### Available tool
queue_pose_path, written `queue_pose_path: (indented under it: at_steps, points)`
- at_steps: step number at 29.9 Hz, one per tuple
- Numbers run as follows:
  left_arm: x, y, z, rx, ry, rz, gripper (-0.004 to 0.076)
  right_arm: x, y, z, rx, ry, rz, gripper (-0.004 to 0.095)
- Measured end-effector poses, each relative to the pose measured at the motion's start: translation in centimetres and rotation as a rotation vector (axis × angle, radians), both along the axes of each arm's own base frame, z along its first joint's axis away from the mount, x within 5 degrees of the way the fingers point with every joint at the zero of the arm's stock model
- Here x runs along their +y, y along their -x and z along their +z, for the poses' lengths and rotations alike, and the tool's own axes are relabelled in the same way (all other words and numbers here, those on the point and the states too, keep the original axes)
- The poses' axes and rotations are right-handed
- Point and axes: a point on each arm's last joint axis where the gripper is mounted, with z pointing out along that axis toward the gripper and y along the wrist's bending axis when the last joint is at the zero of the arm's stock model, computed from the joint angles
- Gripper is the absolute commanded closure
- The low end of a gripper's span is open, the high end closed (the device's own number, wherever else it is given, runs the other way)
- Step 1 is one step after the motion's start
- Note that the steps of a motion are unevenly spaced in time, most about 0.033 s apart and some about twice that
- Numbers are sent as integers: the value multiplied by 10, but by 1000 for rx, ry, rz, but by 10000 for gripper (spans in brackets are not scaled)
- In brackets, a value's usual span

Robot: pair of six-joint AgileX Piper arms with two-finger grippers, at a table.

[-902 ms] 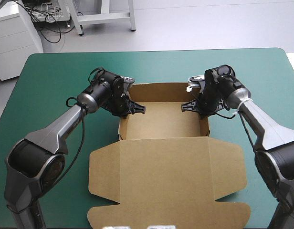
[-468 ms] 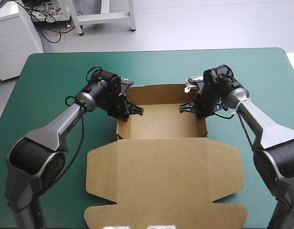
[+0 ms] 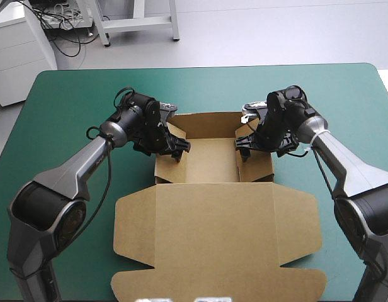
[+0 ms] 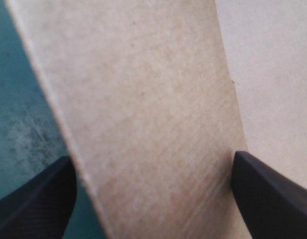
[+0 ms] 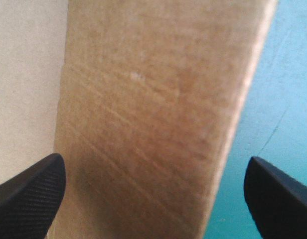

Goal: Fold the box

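Box [image 3: 213, 233] walls, left and right, were straddled by the spread left fingers [image 4: 36, 201] and right fingers [image 5: 29, 191]; even, simultaneous inward tucking was judged best.

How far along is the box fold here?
Done: the back wall of the box stands. In hand: left gripper and right gripper, jaws open, each straddle a side wall. Left: tucking those walls; the lid lies flat on the table.

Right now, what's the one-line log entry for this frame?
box: open tray, lid flat | left gripper: open, straddling left wall | right gripper: open, straddling right wall
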Motion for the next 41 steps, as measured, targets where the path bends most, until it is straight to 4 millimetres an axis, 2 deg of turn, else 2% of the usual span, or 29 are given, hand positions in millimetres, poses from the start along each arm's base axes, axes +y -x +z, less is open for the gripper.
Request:
queue_pose_path:
  at_steps: [4,6,8,11,16,20,23,25,28,32,35,41]
  points:
    - [2,3,19,-40,17,-1,120,-1,2,19,-49,-15,16,4]
    - [5,7,42,-88,27,-3,134,-3,7,38,-88,-25,33,7]
    - [11,13,69,-158,35,-9,185,-5,15,58,-134,-38,45,7]
    - [21,26,107,-273,36,-37,351,-10,27,85,-206,-60,52,7]
    - [43,64,162,-423,56,-87,756,-17,44,114,-289,-86,56,7]
    - [61,102,200,-533,91,-138,756,-19,49,119,-291,-87,58,7]
    - [77,134,214,-584,112,-149,756,-18,48,117,-283,-83,60,7]
    - [88,156,216,-597,118,-148,756,-18,47,115,-279,-82,60,7]
    - [103,185,204,-584,113,-149,756,-16,42,109,-266,-77,60,7]
    - [119,215,168,-513,80,-155,756,-12,31,93,-225,-63,60,11]
    - [128,231,131,-429,43,-161,756,-7,19,74,-183,-49,60,11]
    - [137,250,66,-316,-4,-171,756,1,-2,38,-111,-24,56,12]
